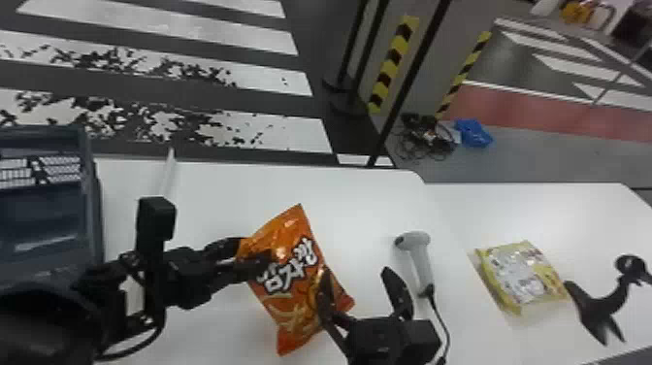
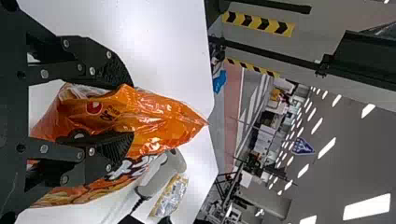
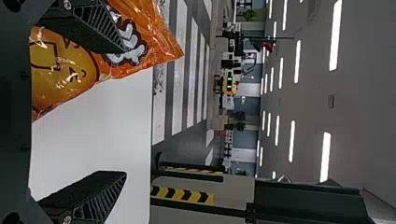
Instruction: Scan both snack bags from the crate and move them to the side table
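Grey-blue crate (image 1: 92, 204) at left, left gripper (image 1: 257, 252) clamped on orange bag (image 1: 292, 306), right gripper (image 1: 355, 273) spread apart nearby, scanner (image 1: 421, 257) between bags, yellow bag (image 1: 524, 276) right

My left arm (image 1: 43, 330): black, boxy block (image 1: 156, 216) at wrist, thin curved cable (image 1: 140, 345). My left pincer (image 1: 254, 256): black, silvery screws (image 2: 44, 73). My right pincer (image 1: 356, 274): black, ridged fingers (image 3: 93, 23).
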`<state>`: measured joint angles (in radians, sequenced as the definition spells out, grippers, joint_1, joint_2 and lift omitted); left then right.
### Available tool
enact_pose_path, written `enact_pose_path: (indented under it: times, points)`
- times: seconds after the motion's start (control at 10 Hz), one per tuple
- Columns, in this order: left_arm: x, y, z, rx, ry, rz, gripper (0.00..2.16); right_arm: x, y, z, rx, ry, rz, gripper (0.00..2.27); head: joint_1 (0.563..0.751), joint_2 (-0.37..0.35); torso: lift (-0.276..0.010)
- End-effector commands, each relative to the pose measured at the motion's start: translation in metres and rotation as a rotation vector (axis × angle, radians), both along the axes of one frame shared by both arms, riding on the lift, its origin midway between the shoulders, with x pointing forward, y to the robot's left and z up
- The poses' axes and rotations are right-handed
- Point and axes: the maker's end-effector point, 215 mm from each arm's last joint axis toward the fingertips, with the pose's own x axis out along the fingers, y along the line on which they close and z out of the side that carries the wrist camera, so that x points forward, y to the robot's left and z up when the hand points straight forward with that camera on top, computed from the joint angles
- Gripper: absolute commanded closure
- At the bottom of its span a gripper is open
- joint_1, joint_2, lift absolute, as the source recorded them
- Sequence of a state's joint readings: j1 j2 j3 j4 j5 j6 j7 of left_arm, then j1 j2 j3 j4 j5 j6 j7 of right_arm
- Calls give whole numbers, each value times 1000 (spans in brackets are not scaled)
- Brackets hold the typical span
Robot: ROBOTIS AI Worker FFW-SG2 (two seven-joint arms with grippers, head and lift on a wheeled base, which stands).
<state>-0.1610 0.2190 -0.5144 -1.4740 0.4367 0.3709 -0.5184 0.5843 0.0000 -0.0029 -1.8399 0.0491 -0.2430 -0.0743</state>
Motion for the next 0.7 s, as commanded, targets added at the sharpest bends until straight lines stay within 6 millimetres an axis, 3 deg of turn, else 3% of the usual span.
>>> enact_pose_path:
  times: [0.0,0.3,0.5,0.6]
  points:
    - [4,6,2,4,-8,14,33,0,0,1,1,-1,-1,63,695,-350,-99]
    - [26,25,27,41,-94,74,33,0,1,3,1,-2,0,63,695,-349,-99]
    - [34,60,52,113,-211,158,36,0,1,3,1,-2,1,63,695,-321,-99]
    - [36,88,72,144,-279,229,36,0,1,4,1,-4,1,63,695,-298,-99]
